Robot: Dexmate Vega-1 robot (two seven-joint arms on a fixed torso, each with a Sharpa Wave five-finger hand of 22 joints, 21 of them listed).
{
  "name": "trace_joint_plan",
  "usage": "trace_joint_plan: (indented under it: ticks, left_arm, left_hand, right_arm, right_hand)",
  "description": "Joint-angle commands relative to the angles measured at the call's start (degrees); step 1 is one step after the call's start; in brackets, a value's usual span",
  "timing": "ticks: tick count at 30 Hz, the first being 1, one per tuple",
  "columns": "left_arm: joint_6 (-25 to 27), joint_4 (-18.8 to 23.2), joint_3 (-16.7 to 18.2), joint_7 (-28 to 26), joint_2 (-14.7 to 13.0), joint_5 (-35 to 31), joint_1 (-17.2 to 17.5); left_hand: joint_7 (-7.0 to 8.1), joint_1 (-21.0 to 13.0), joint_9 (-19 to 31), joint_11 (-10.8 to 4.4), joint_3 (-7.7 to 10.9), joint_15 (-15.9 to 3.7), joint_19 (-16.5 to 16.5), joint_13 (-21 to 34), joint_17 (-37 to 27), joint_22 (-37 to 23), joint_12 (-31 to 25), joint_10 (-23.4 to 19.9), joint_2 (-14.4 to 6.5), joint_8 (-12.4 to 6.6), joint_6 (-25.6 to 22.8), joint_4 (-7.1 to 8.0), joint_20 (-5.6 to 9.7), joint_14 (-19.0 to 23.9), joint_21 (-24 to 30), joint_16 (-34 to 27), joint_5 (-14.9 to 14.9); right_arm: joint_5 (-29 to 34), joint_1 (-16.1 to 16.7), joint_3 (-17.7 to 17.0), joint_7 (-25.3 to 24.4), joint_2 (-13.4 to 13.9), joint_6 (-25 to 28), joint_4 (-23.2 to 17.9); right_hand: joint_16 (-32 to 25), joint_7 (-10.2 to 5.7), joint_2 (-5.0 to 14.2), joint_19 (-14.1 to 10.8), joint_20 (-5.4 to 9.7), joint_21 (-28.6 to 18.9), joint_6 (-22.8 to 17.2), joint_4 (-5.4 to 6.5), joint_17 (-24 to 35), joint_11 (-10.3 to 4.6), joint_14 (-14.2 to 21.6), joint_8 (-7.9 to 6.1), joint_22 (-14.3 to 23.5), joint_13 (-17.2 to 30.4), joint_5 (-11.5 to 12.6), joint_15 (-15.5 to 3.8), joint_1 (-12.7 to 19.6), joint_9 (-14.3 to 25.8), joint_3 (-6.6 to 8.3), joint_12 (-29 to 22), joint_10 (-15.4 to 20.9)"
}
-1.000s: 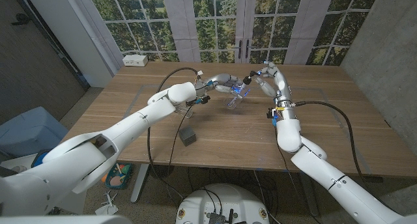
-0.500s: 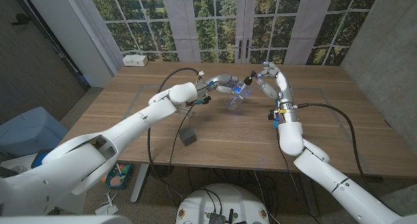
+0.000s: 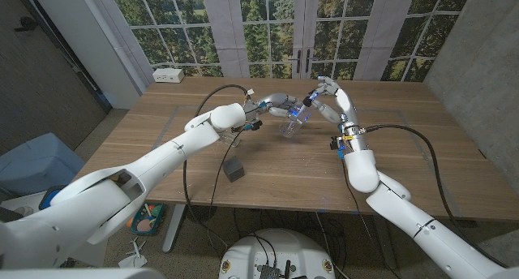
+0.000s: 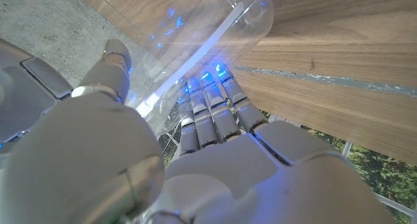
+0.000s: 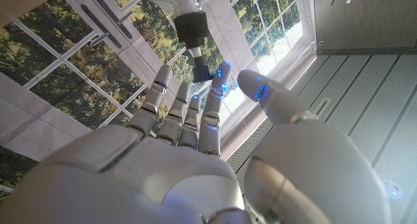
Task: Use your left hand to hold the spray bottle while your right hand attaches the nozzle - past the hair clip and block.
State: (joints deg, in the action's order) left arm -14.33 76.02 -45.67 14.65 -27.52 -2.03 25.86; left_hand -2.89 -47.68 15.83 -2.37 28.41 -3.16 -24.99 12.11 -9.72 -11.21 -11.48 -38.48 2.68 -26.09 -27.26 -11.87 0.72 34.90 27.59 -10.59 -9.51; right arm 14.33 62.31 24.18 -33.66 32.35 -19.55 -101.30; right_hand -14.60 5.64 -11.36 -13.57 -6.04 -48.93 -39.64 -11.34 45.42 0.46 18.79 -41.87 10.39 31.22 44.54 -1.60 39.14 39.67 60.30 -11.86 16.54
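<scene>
My left hand grips the clear spray bottle and holds it tilted above the far middle of the table. In the left wrist view my fingers wrap the bottle's see-through body. The black nozzle sits at the bottle's neck. My right hand reaches to the nozzle from the right. In the right wrist view the nozzle stands just past my straight fingertips, its lower part between two of them and the thumb apart. I cannot tell whether they grip it.
A grey block lies on the wooden table nearer the front, left of centre. A white box sits at the far left corner. Windows stand behind the table.
My right hand has moved a little left, closer to the nozzle and bottle. The left hand and the bottle have stayed where they were.
</scene>
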Motion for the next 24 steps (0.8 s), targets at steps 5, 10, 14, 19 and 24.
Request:
trace_joint_plan:
  ticks: [5,10,14,19,24]
  left_arm:
    - [-1.25,-1.69,0.02,0.15,0.25,0.37,-0.50]
    - [-1.65,-2.31,0.04,0.38,0.41,0.59,-0.74]
    - [-2.12,-2.76,0.05,0.40,0.56,0.70,-0.86]
    - [-2.34,-2.84,0.07,0.44,0.58,0.77,-0.86]
    - [-2.25,-2.47,0.14,0.32,0.45,0.72,-0.67]
  left_hand:
    - [2.69,-10.30,0.07,-6.44,1.54,-8.37,0.32,0.18,-0.19,-0.12,-0.25,-6.24,-10.97,-0.41,-23.28,1.88,0.13,-0.21,0.56,0.07,-0.44]
    - [2.67,-10.31,0.05,-6.49,1.51,-8.32,0.37,0.18,-0.21,-0.12,-0.26,-6.22,-10.97,-0.41,-23.35,1.89,0.08,-0.21,0.59,0.04,-0.43]
    - [2.67,-10.29,0.05,-6.48,1.51,-8.35,0.38,0.18,-0.20,-0.12,-0.28,-6.26,-10.97,-0.40,-23.36,1.91,0.06,-0.19,0.62,0.03,-0.43]
    - [2.66,-10.28,0.03,-6.46,1.51,-8.34,0.38,0.18,-0.19,-0.11,-0.28,-6.23,-10.96,-0.37,-23.34,1.91,0.09,-0.14,0.67,0.01,-0.43]
    - [2.68,-10.29,0.02,-6.47,1.51,-8.43,0.38,0.18,-0.18,-0.11,-0.31,-6.29,-10.93,-0.35,-23.36,1.89,0.08,-0.18,0.72,0.04,-0.43]
  right_arm:
    - [0.45,-1.56,0.40,2.08,-1.22,3.87,-0.19]
    - [0.51,-1.88,0.57,1.92,-1.41,5.91,-0.29]
    - [0.09,-2.02,0.64,1.86,-1.49,7.48,-0.35]
    - [0.22,-2.08,0.84,1.35,-1.40,9.22,-0.53]
    - [-0.51,-2.00,0.72,0.82,-1.23,9.43,-0.37]
  right_hand:
    - [0.43,0.14,0.22,0.17,-0.54,0.30,4.57,0.24,-0.25,-0.01,-1.08,3.50,0.22,-0.02,0.45,0.70,-1.05,-2.85,0.78,0.57,-2.11]
    - [0.57,0.45,0.37,-0.52,-0.10,0.24,8.57,0.31,-0.64,0.18,-1.26,7.04,0.25,-0.25,0.44,1.21,-2.13,-5.21,0.70,0.39,-2.89]
    - [0.62,1.39,0.38,-0.77,-0.16,0.20,9.19,0.31,-0.80,0.36,-1.33,8.12,0.27,-0.31,0.38,1.39,-2.48,-6.12,0.59,0.29,-3.20]
    - [0.36,1.88,0.64,-1.04,-0.18,0.12,9.60,0.39,-0.63,0.70,-1.28,9.05,0.30,-0.35,0.06,1.55,-2.72,-6.92,-0.04,0.11,-3.23]
    - [-0.28,2.05,1.15,-2.57,0.41,-0.38,9.50,0.52,-0.22,1.13,-0.79,10.09,0.30,-0.38,-0.36,1.76,-2.77,-8.04,-0.81,-0.17,-3.14]
